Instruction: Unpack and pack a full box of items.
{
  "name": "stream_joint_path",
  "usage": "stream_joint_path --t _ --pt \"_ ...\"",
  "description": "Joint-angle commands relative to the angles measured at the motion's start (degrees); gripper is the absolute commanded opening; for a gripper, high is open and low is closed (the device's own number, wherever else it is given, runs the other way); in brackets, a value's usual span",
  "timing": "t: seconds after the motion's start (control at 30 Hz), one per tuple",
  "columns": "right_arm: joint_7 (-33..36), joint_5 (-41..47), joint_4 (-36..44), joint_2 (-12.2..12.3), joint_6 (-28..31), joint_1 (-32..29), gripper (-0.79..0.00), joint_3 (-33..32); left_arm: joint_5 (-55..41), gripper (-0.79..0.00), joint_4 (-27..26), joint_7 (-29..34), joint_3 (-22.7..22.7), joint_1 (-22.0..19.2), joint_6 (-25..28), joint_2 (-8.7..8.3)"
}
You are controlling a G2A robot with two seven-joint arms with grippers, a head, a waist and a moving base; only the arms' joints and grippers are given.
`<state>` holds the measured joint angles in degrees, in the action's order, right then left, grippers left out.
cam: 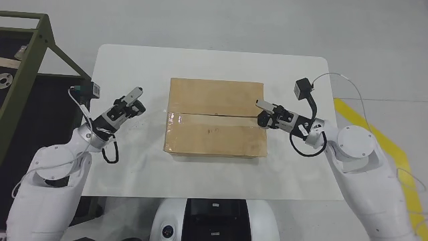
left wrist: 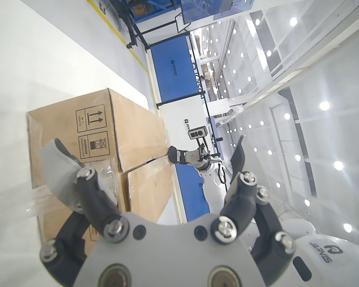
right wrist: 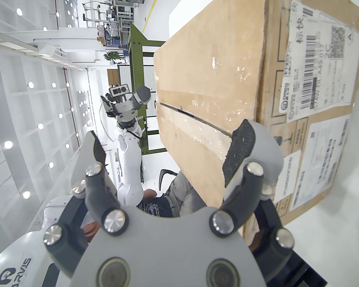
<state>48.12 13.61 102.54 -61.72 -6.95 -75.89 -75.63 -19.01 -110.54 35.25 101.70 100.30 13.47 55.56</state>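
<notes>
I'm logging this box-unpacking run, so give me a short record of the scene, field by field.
Box: cardboard box, on the white table
Flaps: closed, clear tape along the centre seam
Labels: shipping labels on its right end
Left gripper: left of the box, apart from it, jaws open
Right gripper: at the box's right end by the seam, jaws open, empty
Off table: green metal frame past the left edge

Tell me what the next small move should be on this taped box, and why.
Probably ease the right gripper onto the taped seam at its end of the box: the box is closed, both grippers are open, and the left gripper sits off the far end.
</notes>
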Motion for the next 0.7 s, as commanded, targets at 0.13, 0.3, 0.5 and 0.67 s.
stream_joint_path --t 0.13,0.3,0.5,0.67 --pt "0.0 0.0 0.0 0.0 0.0 0.0 0.000 0.0 -0.4 0.000 -1.0 -0.4 1.4 2.0 -0.8 0.11" --pt "0.0 0.0 0.0 0.0 0.0 0.0 0.000 0.0 -0.4 0.000 -1.0 -0.4 1.4 2.0 -0.8 0.11" --pt "0.0 0.0 0.0 0.0 0.0 0.0 0.000 0.0 -0.4 0.000 -1.0 -0.4 1.4 2.0 -0.8 0.11" --pt "0.0 0.0 0.0 0.0 0.0 0.0 0.000 0.0 -2.9 0.000 -1.0 -4.2 1.2 1.7 -1.8 0.46"
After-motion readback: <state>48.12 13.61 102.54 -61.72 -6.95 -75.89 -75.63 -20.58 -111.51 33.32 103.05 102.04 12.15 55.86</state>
